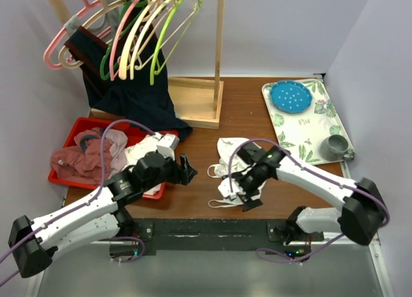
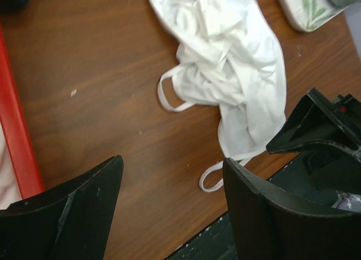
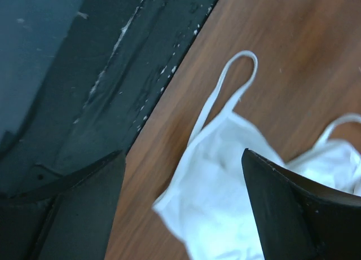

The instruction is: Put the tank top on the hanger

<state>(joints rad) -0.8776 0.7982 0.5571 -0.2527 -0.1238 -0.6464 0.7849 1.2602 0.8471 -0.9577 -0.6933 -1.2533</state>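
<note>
The white tank top [image 1: 227, 150] lies crumpled on the wooden table near its front edge, thin straps trailing to the left. My right gripper [image 1: 246, 195] hovers over its near end. In the right wrist view the gripper [image 3: 183, 158] is open, with a corner of the tank top [image 3: 225, 192] below the gap. My left gripper [image 1: 188, 170] is just left of the cloth. In the left wrist view it [image 2: 172, 175] is open over bare wood, the tank top [image 2: 231, 68] ahead of it. The lime hanger [image 1: 168, 33] hangs on the rack at the back.
A wooden rack [image 1: 219, 52] holds pink, cream and darker green hangers and a dark navy garment [image 1: 138, 94]. A red bin [image 1: 77, 126] at left holds pink-red cloth. A leaf-patterned tray [image 1: 302, 126] at right carries a blue plate [image 1: 291, 96] and a grey mug [image 1: 335, 145].
</note>
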